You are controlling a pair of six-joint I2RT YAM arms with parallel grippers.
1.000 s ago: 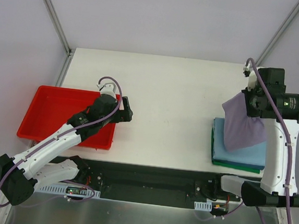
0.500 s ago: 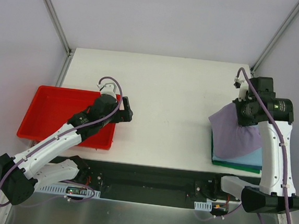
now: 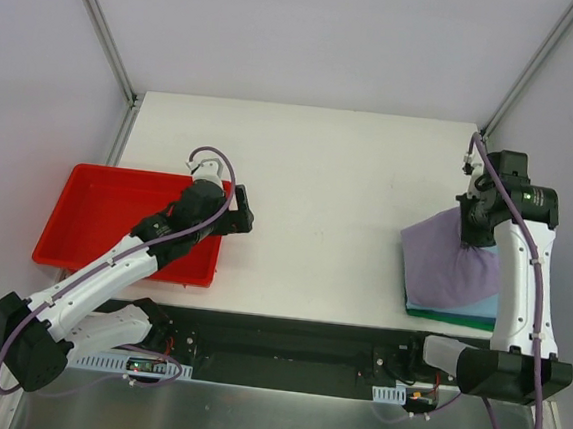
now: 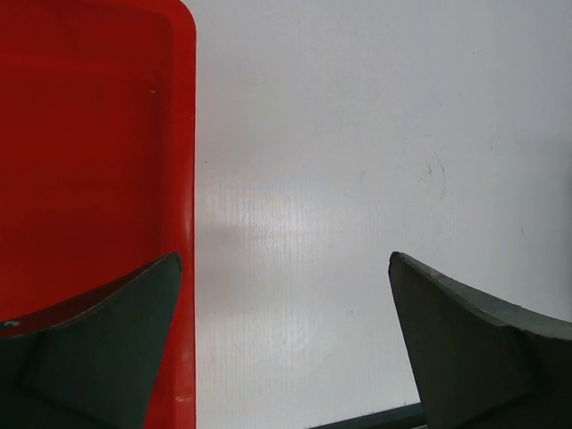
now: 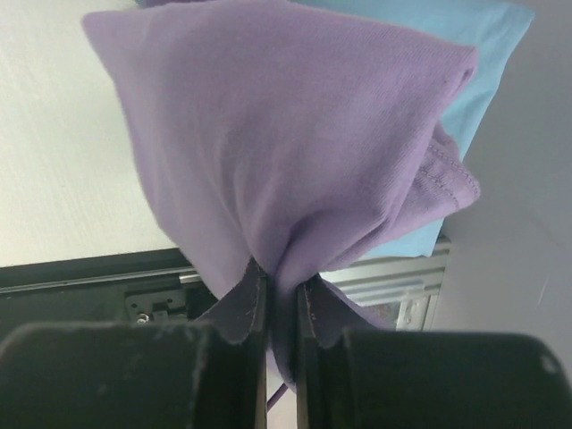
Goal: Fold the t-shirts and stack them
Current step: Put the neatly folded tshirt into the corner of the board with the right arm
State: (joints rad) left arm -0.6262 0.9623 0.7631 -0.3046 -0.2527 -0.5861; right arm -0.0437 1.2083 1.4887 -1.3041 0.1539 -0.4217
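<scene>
The right end effector [image 5: 281, 299], clamped on a bunched peak of the soft lavender t-shirt [image 5: 286, 134], has lowered it onto the flat light blue t-shirt [image 3: 481, 310] and dark green t-shirt [image 3: 448, 315], near right on the table [image 3: 350, 180]; the left end effector [image 4: 286, 349] gapes at the rim of the glossy red tray [image 4: 89, 134].

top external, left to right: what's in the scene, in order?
red tray → left gripper → bare white table → lavender t-shirt. The shirts under it and the right arm overlap it, so they are left out.
</scene>
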